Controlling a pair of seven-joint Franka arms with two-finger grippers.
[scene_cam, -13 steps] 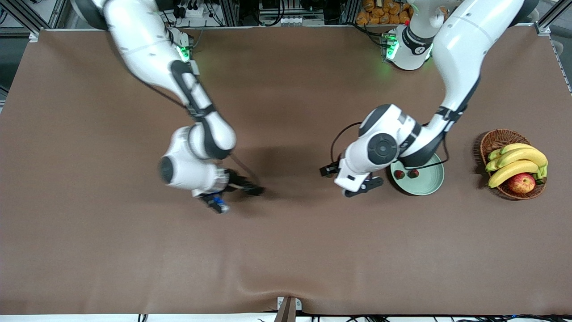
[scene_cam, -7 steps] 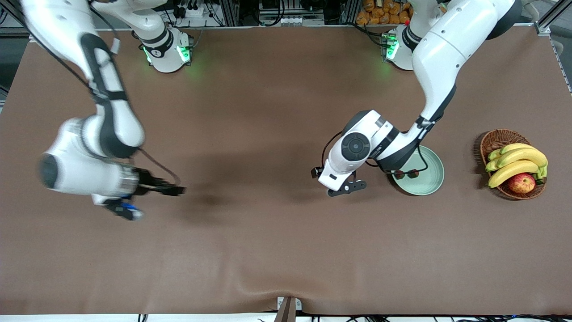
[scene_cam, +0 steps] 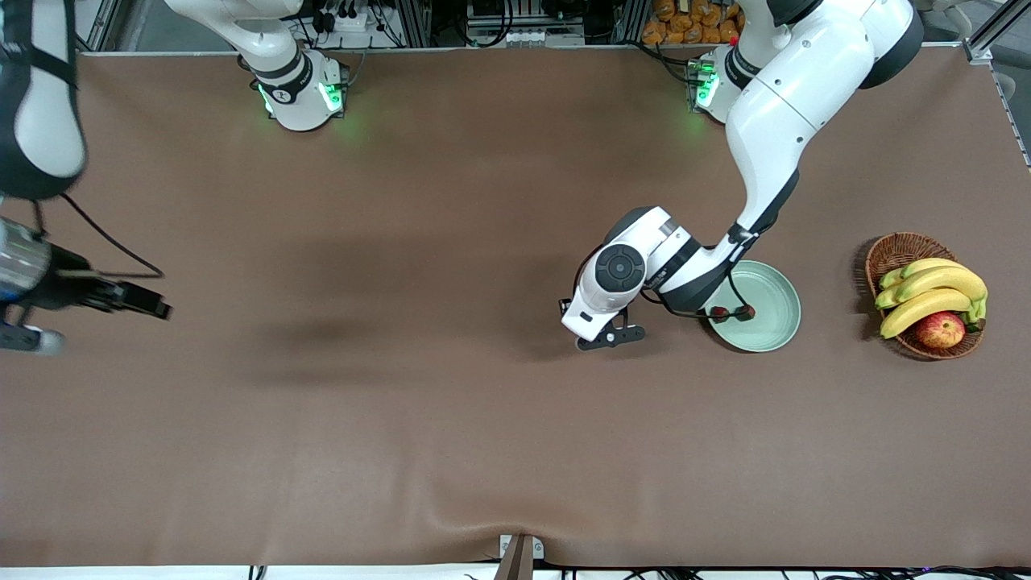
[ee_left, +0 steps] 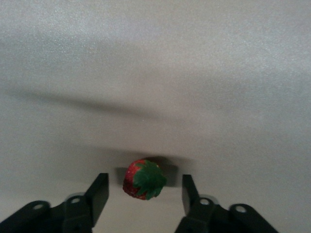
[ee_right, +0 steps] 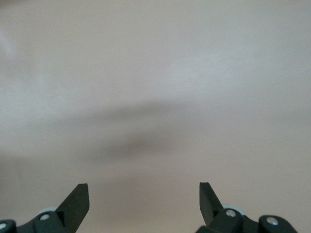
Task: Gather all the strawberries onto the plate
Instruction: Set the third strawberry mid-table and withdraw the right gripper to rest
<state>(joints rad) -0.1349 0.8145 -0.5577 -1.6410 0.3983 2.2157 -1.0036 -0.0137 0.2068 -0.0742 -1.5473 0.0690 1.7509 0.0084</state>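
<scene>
The pale green plate [scene_cam: 769, 322] lies toward the left arm's end of the table. Two strawberries [scene_cam: 719, 313] [scene_cam: 748, 311] lie in it, at its edge toward the table's middle. My left gripper [scene_cam: 610, 338] is low over the table beside the plate. In the left wrist view it [ee_left: 144, 187] is open, and the third strawberry [ee_left: 141, 175] lies on the table between its fingers, touching neither; my hand hides this berry in the front view. My right gripper [scene_cam: 153, 306] [ee_right: 143, 189] is open and empty at the right arm's end of the table.
A brown wicker basket [scene_cam: 890, 254] with bananas [scene_cam: 934, 294] and an apple [scene_cam: 940, 329] stands beside the plate, closer to the table's end. The brown cloth [scene_cam: 483, 443] covers the table.
My right arm has swung from the table's middle out to its own end. My left gripper has moved a little away from the plate toward the middle of the table.
</scene>
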